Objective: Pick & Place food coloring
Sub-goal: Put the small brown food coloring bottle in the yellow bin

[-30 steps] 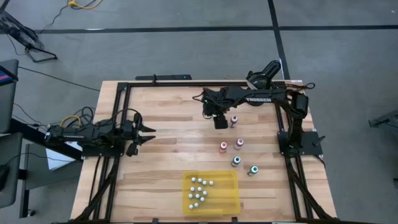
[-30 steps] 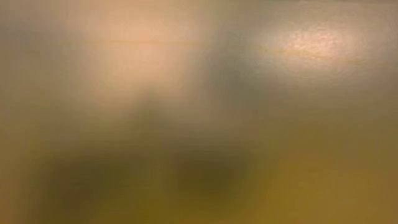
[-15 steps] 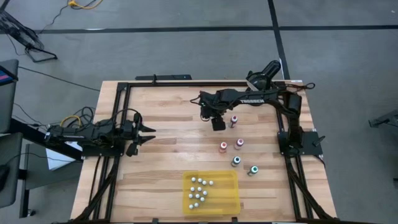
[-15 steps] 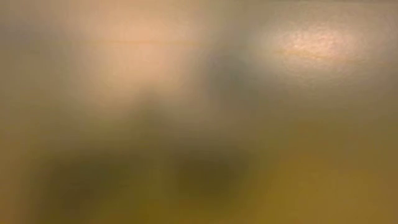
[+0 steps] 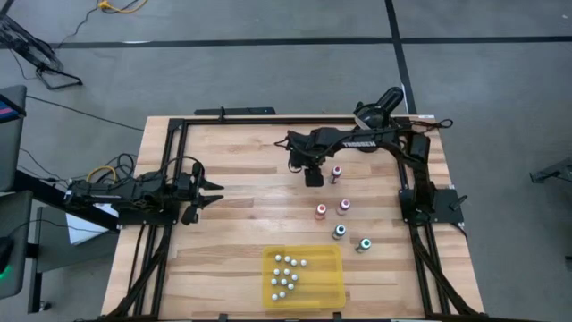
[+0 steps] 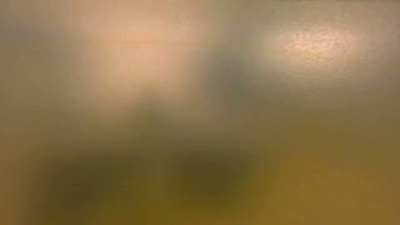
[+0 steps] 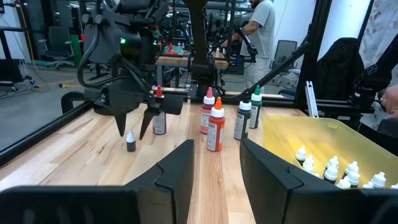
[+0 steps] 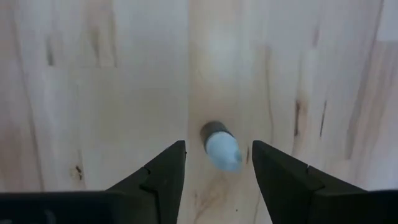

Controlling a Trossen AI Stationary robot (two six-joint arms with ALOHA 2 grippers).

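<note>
The right gripper [image 5: 296, 167] is positioned above a small black food coloring bottle [image 8: 222, 146] with a white cap, its fingers spread and empty, so that the bottle is framed between them for a descent. The bottle stands on the wooden table [image 5: 241, 152], apart from 5 larger bottles [image 7: 215, 126]. The yellow bin [image 5: 302, 276] already holds several small bottles. The left gripper [image 5: 213, 191] waits with fingers released near the table's left edge.

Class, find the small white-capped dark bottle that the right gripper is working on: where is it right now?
The small bottle stands on the table directly under the open right gripper, just left of the pink-capped bottle in the high view.
</note>
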